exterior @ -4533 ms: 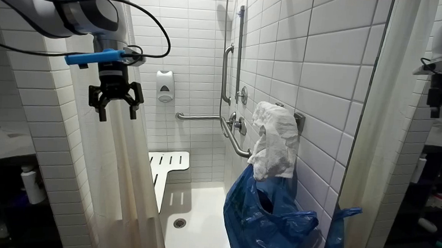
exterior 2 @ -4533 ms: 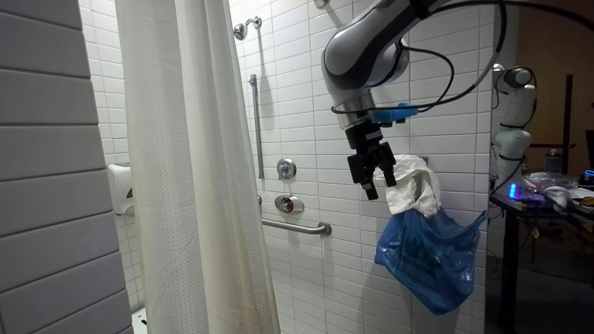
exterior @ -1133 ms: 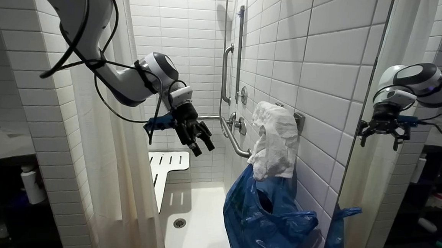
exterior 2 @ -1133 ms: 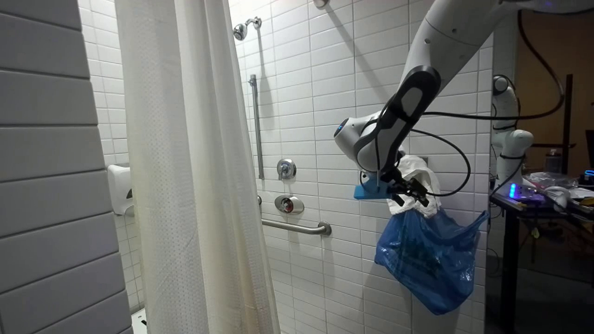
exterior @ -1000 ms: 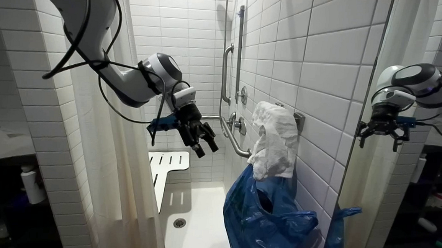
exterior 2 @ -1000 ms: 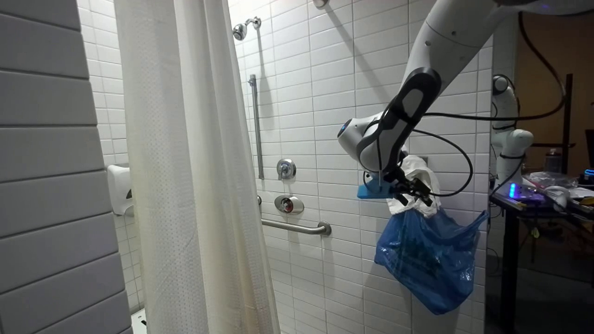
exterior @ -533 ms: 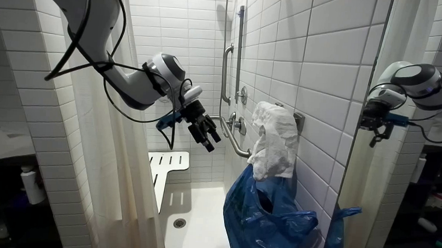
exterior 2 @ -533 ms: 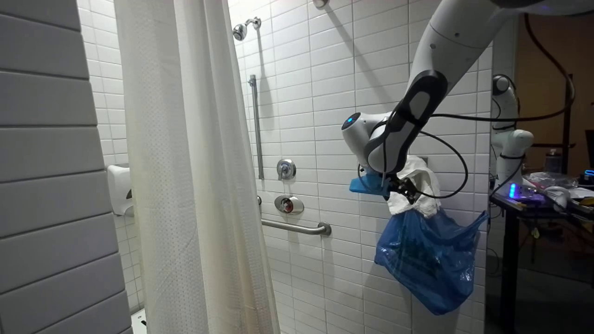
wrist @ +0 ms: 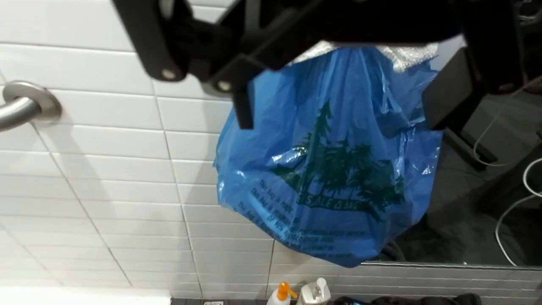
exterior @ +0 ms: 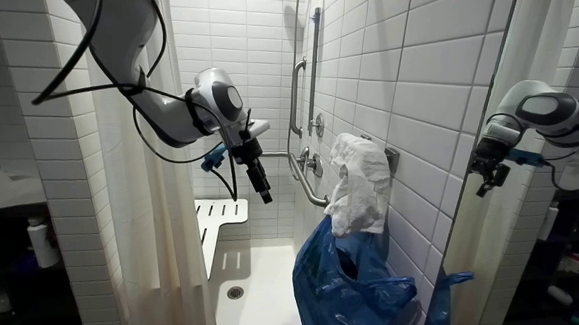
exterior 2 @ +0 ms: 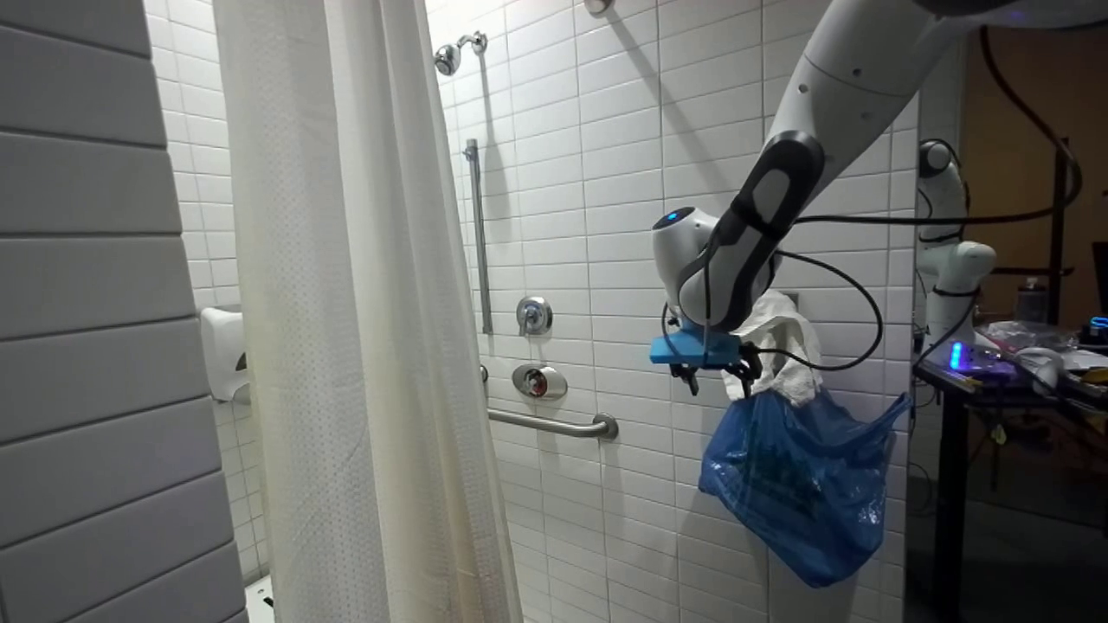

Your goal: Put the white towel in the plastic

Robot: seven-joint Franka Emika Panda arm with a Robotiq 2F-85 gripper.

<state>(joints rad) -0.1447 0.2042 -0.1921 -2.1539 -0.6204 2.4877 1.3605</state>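
Wrist view first: the claw (wrist: 360,140) stands wide apart, fingers (wrist: 244,112) spread with nothing between them, and the blue plastic bag (wrist: 330,169) sits dead ahead. The white towel (wrist: 408,55) just peeks in above it, so this aim looks low for a clean grab of cloth.

Over to an exterior view, and the towel hangs on the wall (exterior: 423,105) just beside a metal bracket (exterior: 393,161), its lower end over the bag's top, the claw well apart from it. The good play, I'd say: come up and across, pinch a loose fold without catching the bag, ease it off, then lower it in.

The change, in an exterior view: the fingers point down below the blue block (exterior 2: 695,350); half a second ago they showed mostly past its side. Towel and bag haven't budged.
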